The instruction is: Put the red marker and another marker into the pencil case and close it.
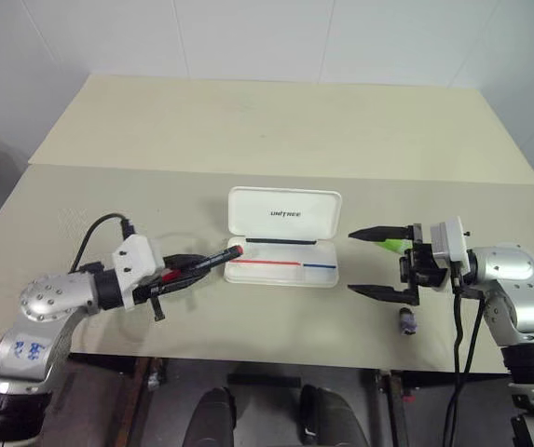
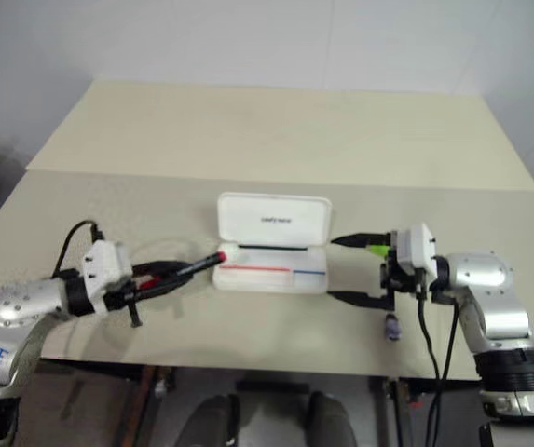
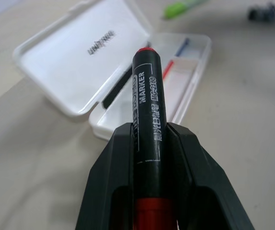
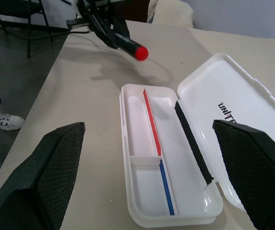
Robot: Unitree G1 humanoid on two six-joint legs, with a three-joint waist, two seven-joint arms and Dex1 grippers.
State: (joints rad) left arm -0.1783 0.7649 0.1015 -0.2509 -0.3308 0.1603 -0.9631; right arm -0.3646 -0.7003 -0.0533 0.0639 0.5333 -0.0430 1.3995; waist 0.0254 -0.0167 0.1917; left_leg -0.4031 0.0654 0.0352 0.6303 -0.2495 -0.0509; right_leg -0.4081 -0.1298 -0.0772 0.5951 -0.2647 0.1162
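One table (image 1: 276,121) of pale beige is seen, made of two tops joined along a seam. Near the middle of the front top, towards its far edge, the case (image 1: 283,237) is laid open, its lid stood up on the far side with dark lettering on it and its tray divided in two, a red and a blue line running along the inside. Nothing is seen lying in the tray.

At the left side of the table the left gripper (image 1: 181,272) is held above the surface, its jaws pinched on the red marker (image 1: 209,263). The marker is pointed at the case, its red end just short of the tray's left end and clear of the table.

At the right side the right gripper (image 1: 378,263) is held level with its jaws spread wide and nothing between them, the fingertips aimed at the case's right end. The green marker (image 1: 395,246) is lain on the table beneath that gripper's far finger. A small dark stubby object (image 1: 406,322) is rested close to the near edge, beside the gripper.
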